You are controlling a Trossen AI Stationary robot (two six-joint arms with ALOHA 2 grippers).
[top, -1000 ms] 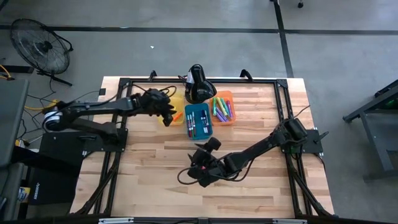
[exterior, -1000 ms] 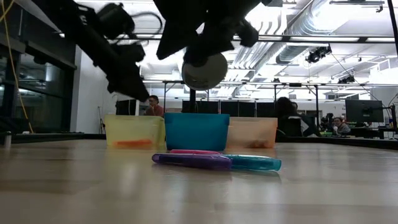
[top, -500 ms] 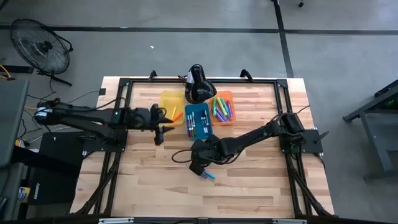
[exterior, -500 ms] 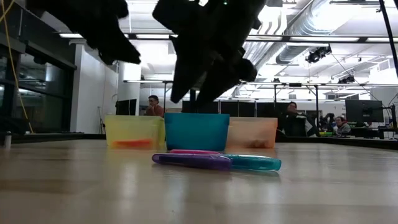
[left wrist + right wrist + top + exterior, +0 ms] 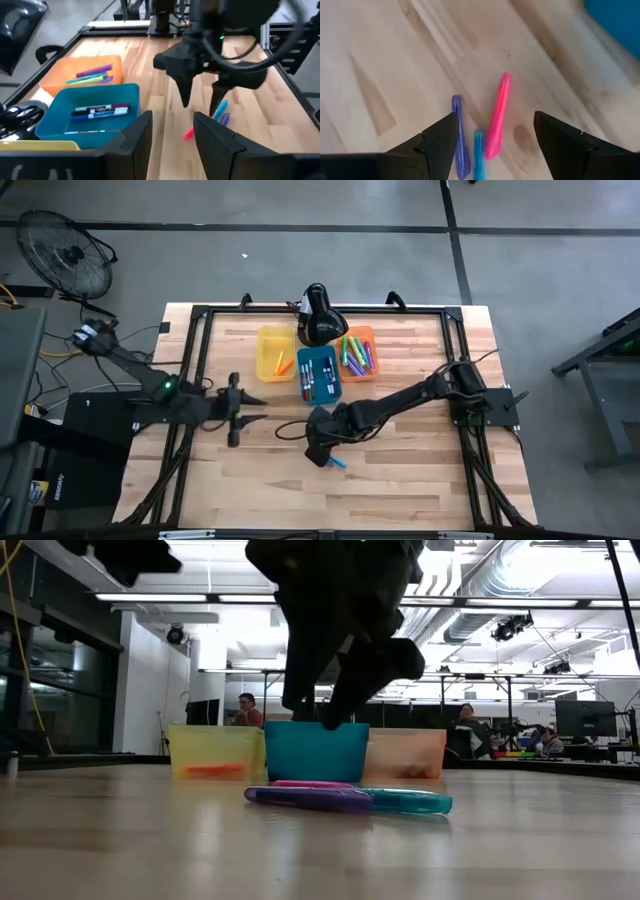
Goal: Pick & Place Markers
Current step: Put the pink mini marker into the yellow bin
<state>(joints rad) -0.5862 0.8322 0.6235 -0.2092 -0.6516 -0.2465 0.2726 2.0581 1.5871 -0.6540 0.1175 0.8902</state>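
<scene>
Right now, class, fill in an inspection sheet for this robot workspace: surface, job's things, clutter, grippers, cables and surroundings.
Surface: wooden table, bare planks in front.
Job's things: three loose markers on the table, pink, purple and teal; others lie in the yellow bin, blue bin and orange bin.
Clutter: a black device behind the bins.
Grippers: right gripper open, hanging over the loose markers; left gripper empty, at the table's left side.
Cables: black cable looping by the right arm.
Surroundings: floor fan; people at desks beyond the table.
</scene>
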